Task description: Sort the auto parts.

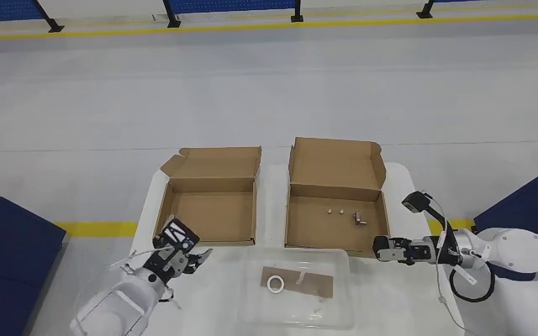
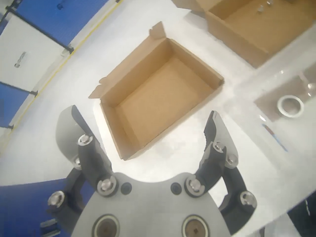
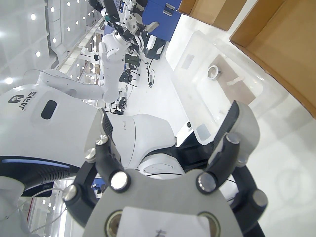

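Left gripper (image 2: 143, 113) fingers apart, empty, near left cardboard box (image 2: 160, 87). Right gripper (image 3: 167, 110) apart too (empty). Metal ring (image 1: 275, 285) lies in clear bin (image 1: 343, 259); small metal parts (image 1: 360, 218) in right cardboard box (image 1: 319, 231).

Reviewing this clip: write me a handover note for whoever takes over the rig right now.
The left end effector is open and empty, by the empty left box.
The right end effector is open and empty, beside the clear tray.
Done: three small parts lie in the right box.
To do: the metal ring sits in the tray.
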